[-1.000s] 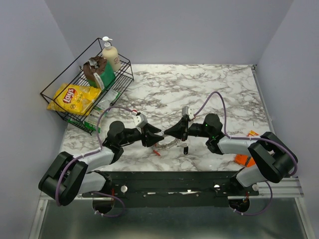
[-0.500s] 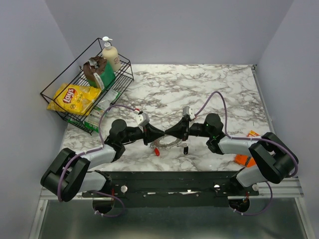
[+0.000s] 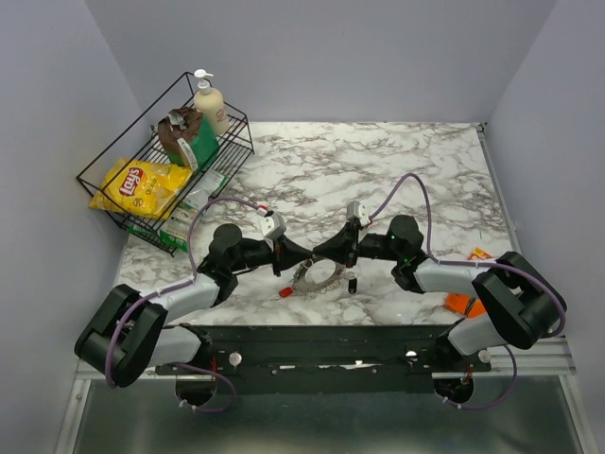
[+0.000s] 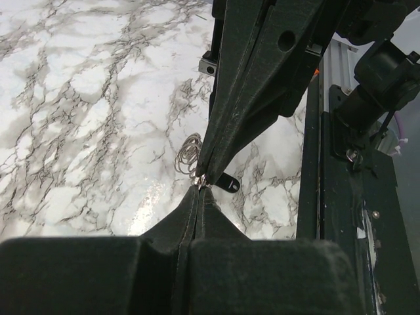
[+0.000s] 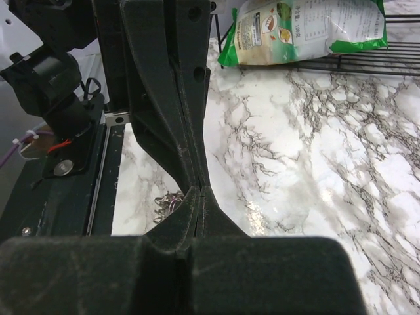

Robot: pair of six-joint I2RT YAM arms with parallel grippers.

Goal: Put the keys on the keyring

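Observation:
The keyring (image 3: 318, 276), a thin silvery toothed hoop, hangs low over the marble between the two arms. My left gripper (image 3: 305, 256) and right gripper (image 3: 318, 255) meet tip to tip above it, both shut. In the left wrist view a glint of the keyring's wire (image 4: 201, 183) sits pinched where the left gripper (image 4: 199, 189) meets the right fingertips (image 4: 209, 161), with more loops (image 4: 189, 152) behind. A black-headed key (image 4: 228, 183) lies just beside; from above it (image 3: 351, 283) is under the right gripper. A red-headed key (image 3: 285, 293) lies near the front edge. The right wrist view shows the right gripper (image 5: 198, 191) and the keyring (image 5: 168, 202).
A wire basket (image 3: 104, 180) at the back left holds a chips bag (image 3: 140, 185), a soap bottle (image 3: 212, 105) and snack packs. Flat orange pieces (image 3: 459, 303) lie at the right by the right arm. The black mounting rail (image 3: 321, 345) runs along the near edge.
My left gripper slid right to meet the right gripper's tip and closed there. The keyring swung a little, and the red key shifted slightly left.

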